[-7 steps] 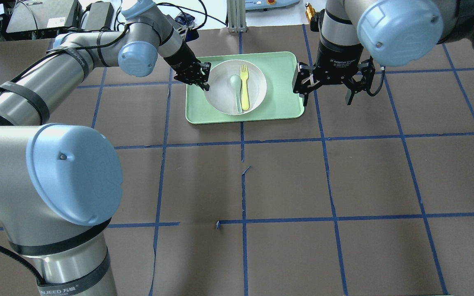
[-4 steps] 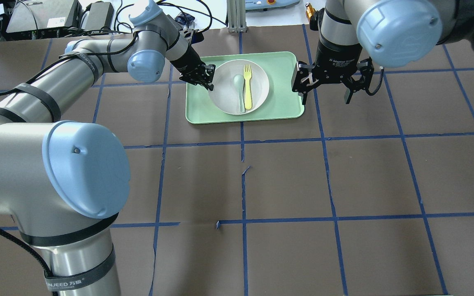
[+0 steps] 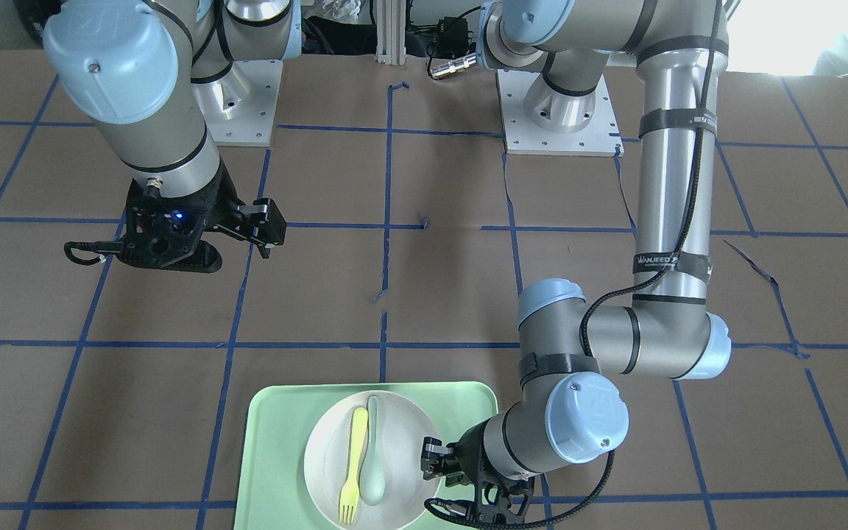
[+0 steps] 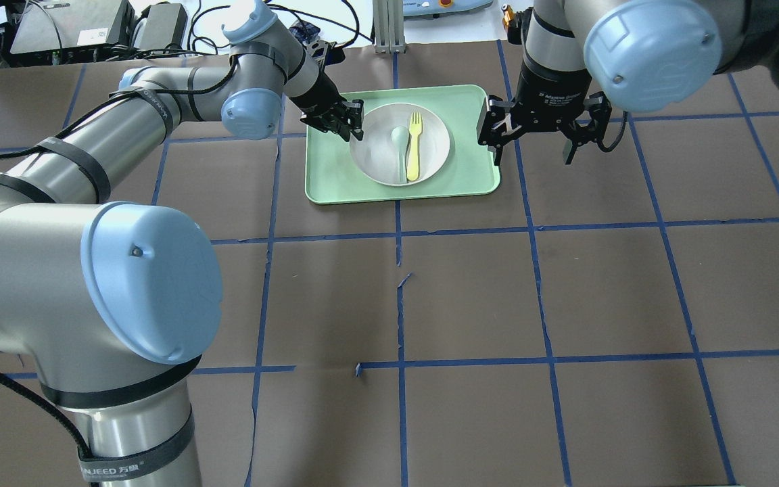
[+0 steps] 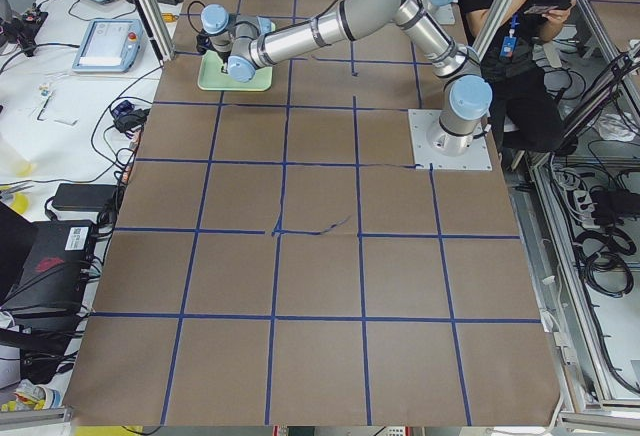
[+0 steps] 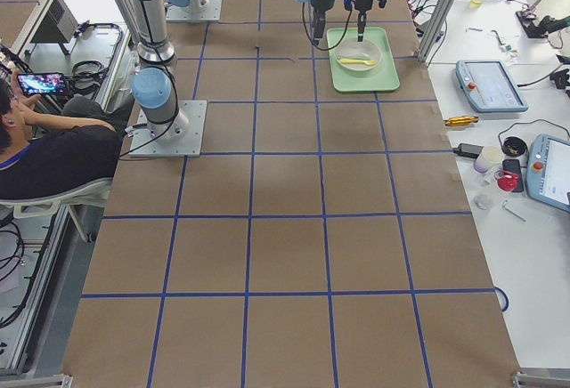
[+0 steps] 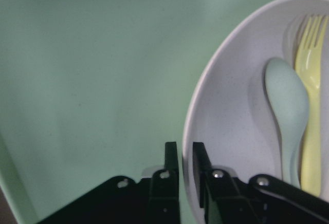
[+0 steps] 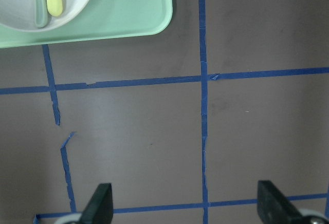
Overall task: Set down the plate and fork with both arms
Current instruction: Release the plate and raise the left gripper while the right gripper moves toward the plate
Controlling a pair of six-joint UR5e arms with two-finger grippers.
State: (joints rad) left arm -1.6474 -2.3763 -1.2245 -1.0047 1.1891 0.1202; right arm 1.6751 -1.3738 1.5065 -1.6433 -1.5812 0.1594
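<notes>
The off-white plate [image 4: 434,138] lies on the pale-green tray [image 4: 470,172] at the far middle of the table. The yellow fork [image 4: 414,145] lies in the plate, next to a grey-green spoon [image 4: 399,152]. My left gripper [image 4: 353,126] is opening at the plate's left rim; the left wrist view shows its fingers [image 7: 169,183] apart on either side of the rim of the plate [image 7: 231,121], with the fork [image 7: 311,106] inside. My right gripper [image 4: 533,145] hangs open and empty over the table just right of the tray, as the right wrist view [image 8: 187,206] also shows.
Brown table cover with blue tape grid lines [image 4: 399,297]. The tray's near right corner [image 8: 154,21] lies just ahead of my right gripper. Cables and boxes [image 4: 65,30] sit beyond the far edge. A seated person [image 5: 510,46] is behind the robot's bases.
My left gripper has slid the plate, with fork and spoon in it, to the right on the tray. The left elbow swung farther in. The right gripper shifted slightly away.
</notes>
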